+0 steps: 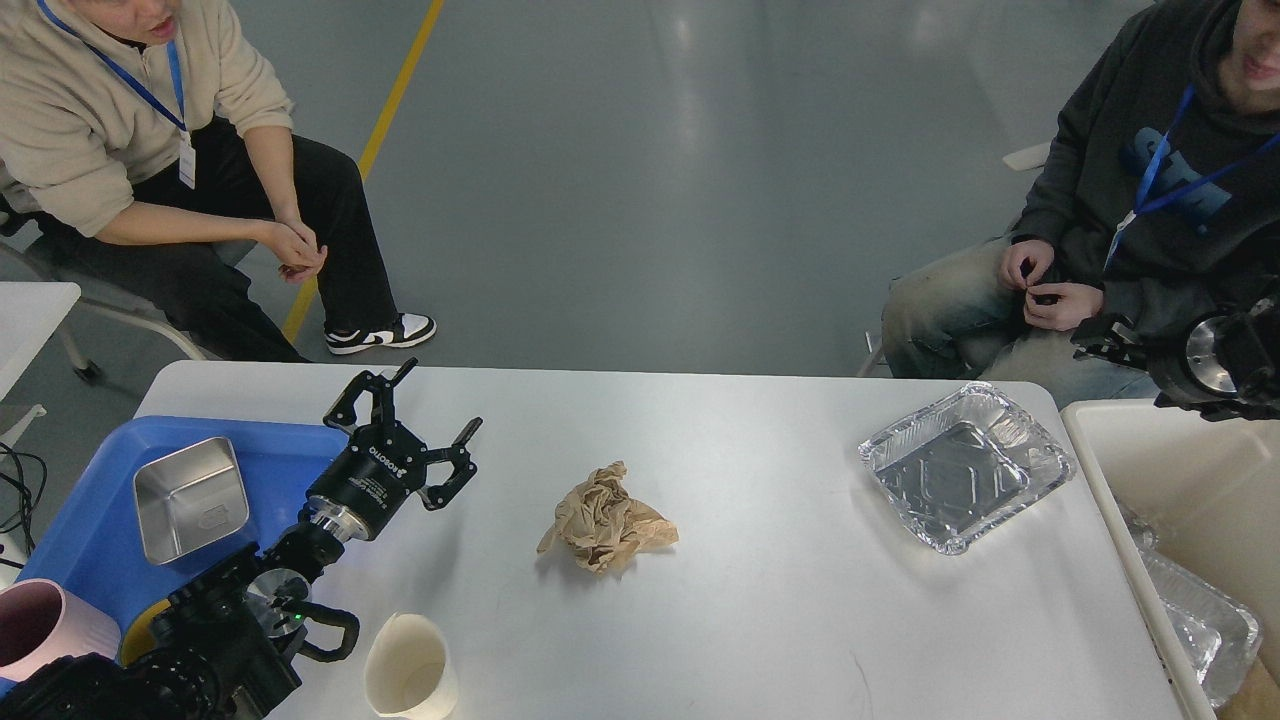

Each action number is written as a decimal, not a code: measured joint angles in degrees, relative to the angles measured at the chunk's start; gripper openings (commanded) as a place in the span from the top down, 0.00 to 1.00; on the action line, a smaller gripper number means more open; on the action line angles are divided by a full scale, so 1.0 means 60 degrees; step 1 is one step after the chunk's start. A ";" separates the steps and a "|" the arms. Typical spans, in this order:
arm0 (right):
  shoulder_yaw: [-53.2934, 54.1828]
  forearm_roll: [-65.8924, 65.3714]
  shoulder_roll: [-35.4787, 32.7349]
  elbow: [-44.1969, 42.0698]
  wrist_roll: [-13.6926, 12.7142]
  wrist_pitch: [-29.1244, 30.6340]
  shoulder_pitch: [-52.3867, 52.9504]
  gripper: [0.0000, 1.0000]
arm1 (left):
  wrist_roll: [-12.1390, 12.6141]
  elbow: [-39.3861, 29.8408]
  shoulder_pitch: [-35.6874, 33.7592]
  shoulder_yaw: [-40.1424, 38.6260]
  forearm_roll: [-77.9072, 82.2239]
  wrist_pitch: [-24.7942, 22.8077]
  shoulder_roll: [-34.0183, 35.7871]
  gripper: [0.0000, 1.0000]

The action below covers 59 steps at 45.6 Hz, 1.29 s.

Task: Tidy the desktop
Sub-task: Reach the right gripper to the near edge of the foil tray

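Left gripper (408, 420) wide open, holding nothing, raised above the left of the desktop (760, 600). Best to reach right, straight over the crumpled paper (606, 519), then pinch its middle. Right gripper (1105, 342): empty; how far open, cannot tell.

White lettering on the left pincer (412, 437) body, too small to read.

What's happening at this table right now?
A humanoid robot is tidying the desktop. Its left gripper hangs open and empty beside the blue tray. A crumpled brown paper, a foil tray and a paper cup lie untouched. The right gripper is empty too, but too dark to read as open or closed.
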 measured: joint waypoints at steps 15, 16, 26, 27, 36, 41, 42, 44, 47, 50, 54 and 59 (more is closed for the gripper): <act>0.0225 0.1658 0.0651 -0.0632 -0.0897 -0.0299 0.0118 0.00 | 0.0000 0.0000 -0.0007 0.0015 0.0013 -0.0007 0.0008 0.02; 0.0262 0.1711 0.0700 -0.0699 -0.0932 -0.0336 0.0121 0.00 | 0.0000 0.0000 -0.0006 0.0015 0.0013 -0.0008 0.0010 0.02; 0.0965 0.2545 0.1288 -0.1236 -0.1506 -0.1045 0.0126 0.00 | 0.0000 0.0000 0.0073 0.0015 0.0013 -0.0019 0.0010 0.02; 0.1098 0.2636 0.1387 -0.1317 -0.1597 -0.1125 0.0132 0.00 | 0.0000 0.0000 0.0079 0.0015 0.0013 -0.0019 0.0009 0.02; 0.3457 0.3108 0.2876 -0.3216 -0.2394 -0.1647 0.0670 0.00 | 0.0000 -0.0001 0.0089 0.0015 0.0013 -0.0019 0.0009 0.02; 0.4557 0.3124 0.3708 -0.4269 -0.2532 -0.1736 0.1037 0.00 | 0.0000 -0.0001 0.0090 0.0017 0.0013 -0.0019 0.0021 0.02; 0.4739 0.3125 0.3862 -0.4482 -0.2551 -0.1754 0.1115 0.00 | 0.0000 -0.0001 0.0093 0.0021 0.0013 -0.0019 0.0021 0.02; 0.5118 0.3126 0.4190 -0.5016 -0.2588 -0.1784 0.1319 0.00 | 0.0000 -0.0001 0.0099 0.0025 0.0013 -0.0019 0.0023 0.02; 0.5630 0.3127 0.4632 -0.5877 -0.2621 -0.1812 0.1674 0.00 | 0.0000 -0.0001 0.0103 0.0028 0.0013 -0.0019 0.0027 0.02; 0.6210 0.3129 0.5056 -0.6817 -0.2631 -0.1813 0.2100 0.00 | 0.0000 -0.0001 0.0111 0.0032 0.0013 -0.0019 0.0029 0.02; 0.7057 0.3129 0.5492 -0.8037 -0.2636 -0.1818 0.2714 0.00 | 0.0000 -0.0001 0.0175 0.0027 0.0013 -0.0018 0.0035 0.02; 0.8083 0.3133 0.5726 -0.9148 -0.2633 -0.1868 0.3270 0.00 | 0.0000 -0.0001 0.0223 0.0024 0.0013 -0.0015 0.0039 0.02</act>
